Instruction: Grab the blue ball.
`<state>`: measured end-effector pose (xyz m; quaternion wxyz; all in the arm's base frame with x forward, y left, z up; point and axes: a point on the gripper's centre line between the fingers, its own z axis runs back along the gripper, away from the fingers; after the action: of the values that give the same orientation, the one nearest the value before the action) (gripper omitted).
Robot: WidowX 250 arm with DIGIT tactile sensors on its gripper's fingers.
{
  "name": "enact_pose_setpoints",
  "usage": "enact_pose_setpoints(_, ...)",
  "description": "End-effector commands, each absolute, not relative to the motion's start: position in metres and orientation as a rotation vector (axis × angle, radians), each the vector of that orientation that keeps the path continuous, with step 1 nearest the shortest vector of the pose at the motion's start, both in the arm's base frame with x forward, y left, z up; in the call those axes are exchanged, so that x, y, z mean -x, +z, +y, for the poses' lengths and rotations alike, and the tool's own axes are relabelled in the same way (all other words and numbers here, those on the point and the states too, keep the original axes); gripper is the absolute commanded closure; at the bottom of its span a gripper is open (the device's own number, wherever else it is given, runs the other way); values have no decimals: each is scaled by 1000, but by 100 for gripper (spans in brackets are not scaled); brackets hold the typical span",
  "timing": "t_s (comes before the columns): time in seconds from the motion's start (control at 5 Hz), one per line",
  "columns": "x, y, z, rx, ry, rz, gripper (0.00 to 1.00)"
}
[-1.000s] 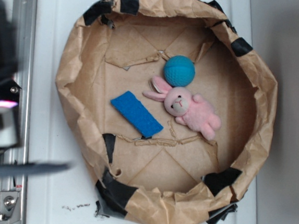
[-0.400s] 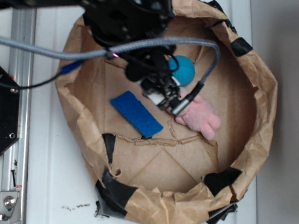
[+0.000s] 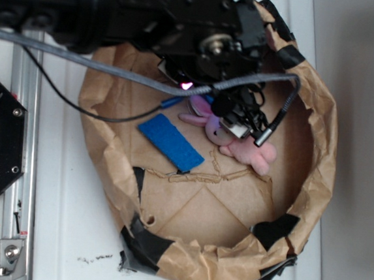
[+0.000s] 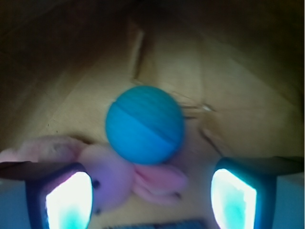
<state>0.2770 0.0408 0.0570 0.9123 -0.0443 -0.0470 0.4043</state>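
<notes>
From the exterior view, the arm hangs over the crumpled paper-lined basin [image 3: 316,158], hiding the blue ball; only the pink plush bunny [image 3: 242,147] and flat blue pad [image 3: 171,141] show beneath it. In the wrist view, the blue ball [image 4: 145,125] lies ahead of the gripper [image 4: 151,196], centred between its wide-apart fingers [image 4: 69,200], touching the bunny's head, which crowds the left finger's path.
</notes>
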Motion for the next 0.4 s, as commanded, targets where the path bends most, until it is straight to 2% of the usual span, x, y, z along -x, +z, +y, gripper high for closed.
enact_pose_setpoints(0.0, -303, 47, 65, 54, 705, -153, 0)
enact_pose_setpoints(0.2, -308, 49, 68, 47, 644, -175, 23)
